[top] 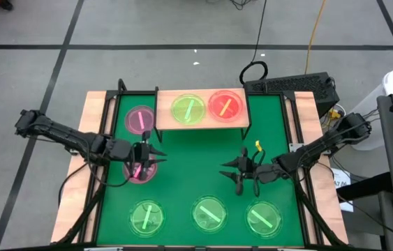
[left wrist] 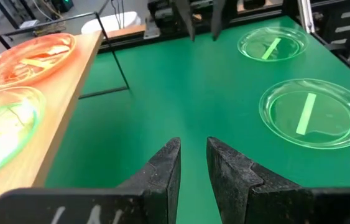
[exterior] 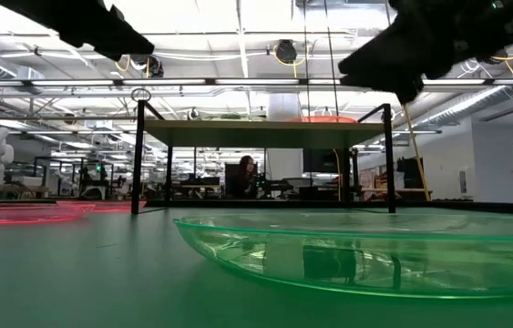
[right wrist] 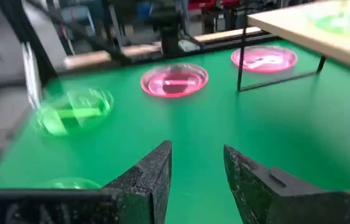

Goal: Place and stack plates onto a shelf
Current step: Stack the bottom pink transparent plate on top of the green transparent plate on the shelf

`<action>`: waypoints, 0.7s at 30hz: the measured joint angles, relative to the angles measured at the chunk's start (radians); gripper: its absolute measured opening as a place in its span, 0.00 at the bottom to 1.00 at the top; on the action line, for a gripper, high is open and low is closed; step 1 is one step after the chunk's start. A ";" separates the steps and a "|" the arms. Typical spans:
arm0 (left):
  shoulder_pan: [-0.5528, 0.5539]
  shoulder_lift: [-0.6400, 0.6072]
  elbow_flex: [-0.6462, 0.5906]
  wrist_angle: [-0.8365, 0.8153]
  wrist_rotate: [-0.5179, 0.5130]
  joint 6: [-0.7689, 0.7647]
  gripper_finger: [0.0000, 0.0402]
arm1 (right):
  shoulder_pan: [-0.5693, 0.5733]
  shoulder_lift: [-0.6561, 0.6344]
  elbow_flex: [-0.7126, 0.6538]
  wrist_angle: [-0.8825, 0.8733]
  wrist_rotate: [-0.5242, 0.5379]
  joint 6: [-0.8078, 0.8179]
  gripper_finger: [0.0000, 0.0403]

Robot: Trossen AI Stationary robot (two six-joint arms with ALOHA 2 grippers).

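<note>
- Over the mat's left side, the left gripper (top: 156, 151) is held high above a pink plate (top: 139, 169), arm stretched in from the left edge, fingers (left wrist: 165, 171) narrowly parted and empty.
- That plate's rim would best be pinched squarely, then lifted level.
- On the shelf (top: 202, 120), a green plate (top: 188, 109) and an orange plate (top: 225, 104) already sit.
- At centre-right, the right gripper (top: 225, 169) is held over bare mat, jaws apart, nothing carried.

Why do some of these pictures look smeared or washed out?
Right wrist view: the green plate is streaked with blur, the pink plate sharper. Low view: bright ceiling lights leave the shelf dark against them, and the nearest green plate looms large.
</note>
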 joint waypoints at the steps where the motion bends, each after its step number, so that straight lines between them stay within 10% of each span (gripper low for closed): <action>1: -0.003 0.000 0.000 0.001 0.000 -0.004 0.21 | -0.001 0.000 -0.030 0.063 0.000 0.030 0.32; 9: -0.006 0.000 0.000 -0.029 -0.001 -0.026 0.21 | -0.007 0.000 -0.174 0.463 0.003 -0.056 0.32; 21: -0.006 0.000 0.000 -0.048 -0.001 -0.057 0.21 | -0.007 0.000 -0.164 0.495 0.002 -0.286 0.32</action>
